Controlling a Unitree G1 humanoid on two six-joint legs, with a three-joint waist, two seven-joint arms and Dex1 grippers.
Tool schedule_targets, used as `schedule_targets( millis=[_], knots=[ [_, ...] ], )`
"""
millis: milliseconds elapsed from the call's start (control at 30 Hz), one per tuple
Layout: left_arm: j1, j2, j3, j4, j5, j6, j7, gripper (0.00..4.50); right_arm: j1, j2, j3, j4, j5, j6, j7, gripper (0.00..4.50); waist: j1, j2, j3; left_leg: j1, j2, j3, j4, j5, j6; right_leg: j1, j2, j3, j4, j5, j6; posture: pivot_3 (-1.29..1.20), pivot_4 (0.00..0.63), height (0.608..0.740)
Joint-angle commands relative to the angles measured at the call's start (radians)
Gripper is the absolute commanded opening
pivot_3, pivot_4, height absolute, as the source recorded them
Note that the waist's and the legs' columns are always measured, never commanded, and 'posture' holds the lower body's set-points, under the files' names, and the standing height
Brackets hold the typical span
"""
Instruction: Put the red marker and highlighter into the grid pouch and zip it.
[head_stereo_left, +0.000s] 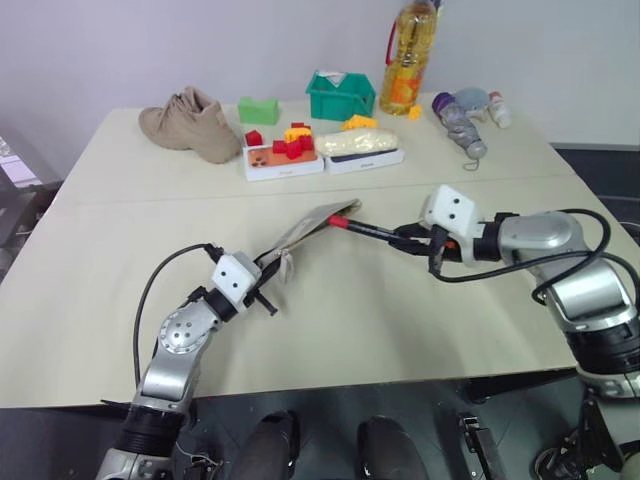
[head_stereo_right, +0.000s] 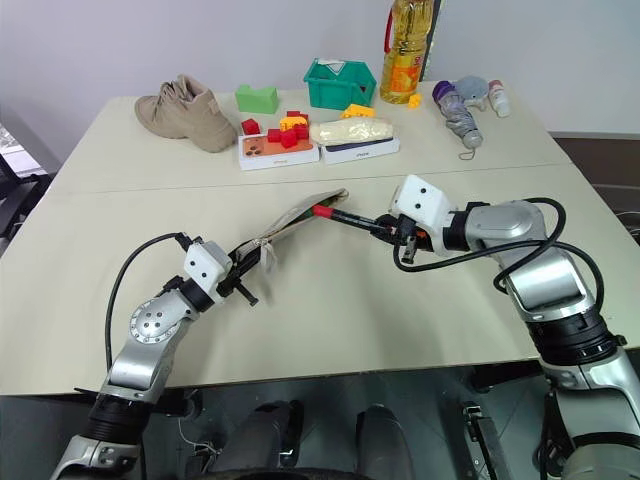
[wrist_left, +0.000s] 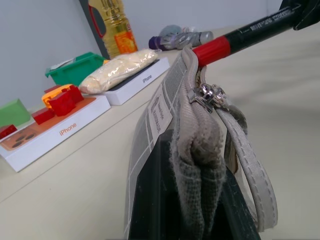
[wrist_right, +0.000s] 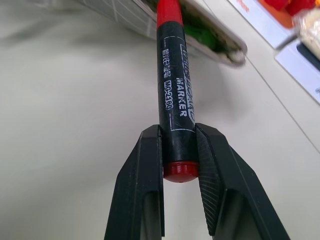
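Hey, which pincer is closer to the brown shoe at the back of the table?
Left. The left pincer, shut on the grid pouch, sits on the shoe's side; the right pincer, holding the red marker, is across the table.

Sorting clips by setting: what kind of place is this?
Probably a lab or test room: one plain table against a bare wall, set with unrelated props such as a shoe, an oil bottle and toy blocks.

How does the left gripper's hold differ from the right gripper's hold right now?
The left gripper is shut on the grey fabric grid pouch, lifting its end off the table; the right gripper is shut on the slim red-and-black marker, tip at the pouch mouth. The left grips soft cloth, the right a rigid barrel. Both are clamped.
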Motion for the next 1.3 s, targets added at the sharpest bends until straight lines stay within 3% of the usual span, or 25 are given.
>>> schedule_targets(
  millis=[33, 333, 733, 1167, 1200, 1300],
  knots=[
    [0.002, 0.007, -0.002, -0.046, 0.0, -0.021, -0.004, 0.0, -0.032, -0.008, -0.015, -0.008, -0.012, -0.029, 0.002, 0.37, 0.0, 0.0, 0.0, 0.0, 0.0, 0.0, 0.0, 0.0, 0.0, 0.0, 0.0, 0.0, 0.0, 0.0, 0.0, 0.0, 0.15, 0.739],
    [-0.003, 0.026, -0.02, -0.054, 0.016, -0.027, -0.038, 0.0, -0.039, -0.018, 0.065, -0.109, -0.039, -0.062, 0.078, 0.37, 0.0, 0.0, 0.0, 0.0, 0.0, 0.0, 0.0, 0.0, 0.0, 0.0, 0.0, 0.0, 0.0, 0.0, 0.0, 0.0, 0.15, 0.739],
    [0.001, 0.082, -0.103, -0.085, 0.043, -0.058, -0.138, 0.0, -0.149, 0.048, 0.24, -0.076, -0.203, -0.187, 0.119, 0.37, 0.0, 0.0, 0.0, 0.0, 0.0, 0.0, 0.0, 0.0, 0.0, 0.0, 0.0, 0.0, 0.0, 0.0, 0.0, 0.0, 0.15, 0.739],
    [0.007, 0.08, -0.117, -0.116, 0.042, -0.043, -0.134, 0.0, -0.177, 0.11, 0.255, 0.014, -0.296, -0.229, 0.108, 0.37, -0.002, 0.0, 0.0, 0.0, 0.0, 0.0, 0.0, 0.0, 0.0, 0.0, 0.0, 0.0, 0.0, 0.0, 0.0, 0.0, 0.15, 0.739],
    [0.009, 0.08, -0.117, -0.116, 0.043, -0.043, -0.131, 0.0, -0.175, 0.111, 0.246, 0.009, -0.291, -0.226, 0.108, 1.38, -0.002, 0.0, 0.0, 0.0, 0.0, 0.0, 0.0, 0.0, 0.0, -0.001, 0.0, 0.0, 0.0, 0.0, 0.0, 0.0, 0.15, 0.739],
    [0.005, 0.073, -0.104, -0.103, 0.044, -0.036, -0.112, 0.0, -0.158, 0.11, 0.173, -0.037, -0.218, -0.17, 0.114, 2.79, -0.001, 0.0, 0.0, 0.0, 0.0, 0.0, 0.0, 0.0, 0.0, -0.001, 0.0, 0.0, 0.0, 0.0, 0.0, 0.0, 0.15, 0.739]
  ],
)
